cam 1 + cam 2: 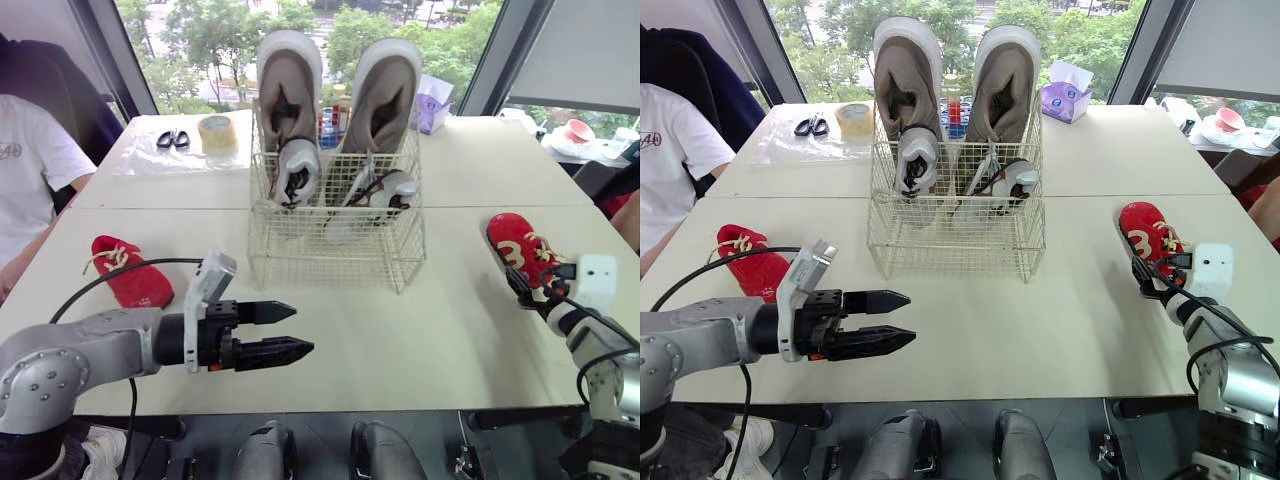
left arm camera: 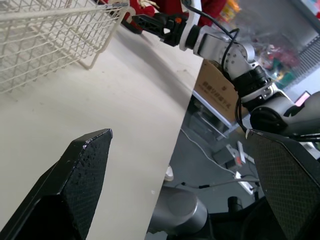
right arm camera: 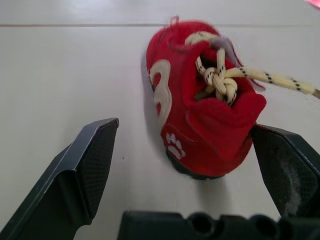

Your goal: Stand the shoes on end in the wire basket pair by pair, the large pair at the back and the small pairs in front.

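Large beige shoes [image 1: 288, 80] stand on end, side by side, at the back of the wire basket [image 1: 330, 262]. Two small white shoes [image 1: 298, 172] stand just in front of them in the same basket, which sits mid-bench [image 1: 400, 340].

Two small red shoes lie outside it on the bench, well apart. The right red shoe [image 3: 200, 105], with a white "3" on its side and cream laces, lies flat near the right edge. The right jaws are open and straddle its collar end. In the right wrist view the shoe lies between them, close against one jaw and clear of the other, and whether it touches cannot be told.

The left red shoe [image 1: 130, 275] lies on the left side of the bench, just behind the left arm [image 1: 110, 345]. The left jaws are open and hold nothing. They hover over bare bench in front of the basket, pointing across toward the robot's right.

At the far side are scissors [image 1: 173, 139], a roll of tape [image 1: 217, 132] and a purple tissue box [image 1: 433, 103]. A person in a white shirt [image 1: 30, 160] sits at the left.
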Controlling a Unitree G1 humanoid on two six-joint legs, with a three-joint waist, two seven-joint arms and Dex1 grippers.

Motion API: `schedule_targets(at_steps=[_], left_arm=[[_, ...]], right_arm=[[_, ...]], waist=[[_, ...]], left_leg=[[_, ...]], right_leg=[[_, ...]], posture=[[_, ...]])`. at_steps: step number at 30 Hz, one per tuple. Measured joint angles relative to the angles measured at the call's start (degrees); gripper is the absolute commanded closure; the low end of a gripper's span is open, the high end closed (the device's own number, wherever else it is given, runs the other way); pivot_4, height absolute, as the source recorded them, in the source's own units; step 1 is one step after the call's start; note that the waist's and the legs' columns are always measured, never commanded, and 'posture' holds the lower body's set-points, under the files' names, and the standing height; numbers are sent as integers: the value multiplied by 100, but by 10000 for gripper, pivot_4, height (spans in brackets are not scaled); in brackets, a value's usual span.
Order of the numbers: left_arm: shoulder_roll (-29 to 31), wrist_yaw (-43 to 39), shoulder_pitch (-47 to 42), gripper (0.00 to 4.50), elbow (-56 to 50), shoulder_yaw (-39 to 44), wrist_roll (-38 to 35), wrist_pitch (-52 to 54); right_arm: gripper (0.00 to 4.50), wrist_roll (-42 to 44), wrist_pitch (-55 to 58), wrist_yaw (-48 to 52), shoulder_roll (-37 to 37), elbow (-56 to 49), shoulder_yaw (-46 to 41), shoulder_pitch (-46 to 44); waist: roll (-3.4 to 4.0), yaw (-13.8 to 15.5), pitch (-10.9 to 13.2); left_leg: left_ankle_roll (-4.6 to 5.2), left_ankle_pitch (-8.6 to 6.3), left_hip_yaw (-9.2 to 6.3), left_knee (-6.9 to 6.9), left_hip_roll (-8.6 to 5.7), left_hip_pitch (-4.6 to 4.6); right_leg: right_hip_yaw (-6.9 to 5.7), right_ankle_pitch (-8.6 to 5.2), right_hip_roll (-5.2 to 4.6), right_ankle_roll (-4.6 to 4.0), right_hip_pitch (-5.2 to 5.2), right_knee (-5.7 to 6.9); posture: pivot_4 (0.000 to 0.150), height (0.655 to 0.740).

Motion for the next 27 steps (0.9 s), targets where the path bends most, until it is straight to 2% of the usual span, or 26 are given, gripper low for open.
schedule_targets(at_steps=[6, 7, 11, 12, 17, 21, 24, 27], left_arm=[[92, 60, 372, 871, -270, -97, 7, -261], [130, 51, 436, 0, -283, -97, 8, -308], [259, 42, 614, 0, -289, -42, -31, -472], [272, 45, 659, 0, -290, 5, -116, -521], [360, 246, 666, 0, -223, 400, -705, -850], [762, 482, -31, 0, 767, 1072, -1719, -1183], [814, 836, -836, 0, 1575, 1132, -2452, -1402], [806, 1096, -1694, 0, 2192, 1099, -2679, -1600]], right_arm=[[0, -622, -780, 79, -216, 1952, 540, -1034], [5678, -669, -937, 130, -208, 2154, 604, -1101], [22615, -804, -1359, 292, -215, 2538, 731, -1266], [24258, -829, -1422, 310, -218, 2593, 731, -1290], [24483, -828, -1441, 293, -215, 2547, 725, -1308], [24483, -625, -1433, -174, -213, 1755, 305, -1530], [24483, -437, -1587, -350, -398, 1068, 81, -2354], [24483, -215, -1913, -65, -680, 447, 168, -3518]], waist=[[1, -44, 0], [2, -41, 1], [0, -55, 0], [-1, -63, -1], [2, -99, 1], [53, -110, 10], [72, -130, 25], [77, -128, 31]], left_leg=[[0, 1, -1, -8, 1, 2], [-1, 1, -1, -9, 1, 1], [-2, 2, 0, -5, 1, 4], [-1, 2, 0, -4, 1, 5], [-2, 2, -3, -3, 2, 3], [-6, 4, -1, -4, 0, -4], [-6, 4, 3, -7, 0, -6], [-10, 7, 4, -24, 0, 0]], right_leg=[[1, -1, 4, 2, -3, 1], [1, -1, 4, 3, -3, 1], [1, 0, 3, 3, 2, 0], [1, 0, 2, 2, 5, 0], [1, -1, 0, 3, 2, 2], [0, 0, 0, 5, -9, 5], [1, 8, 2, 20, -16, 7], [1, 9, 8, 36, -17, 9]], posture=[[1500, 7400], [1500, 7400], [1500, 7400], [1500, 7400], [1500, 7400], [1500, 7400], [1500, 7400], [1500, 7400]])
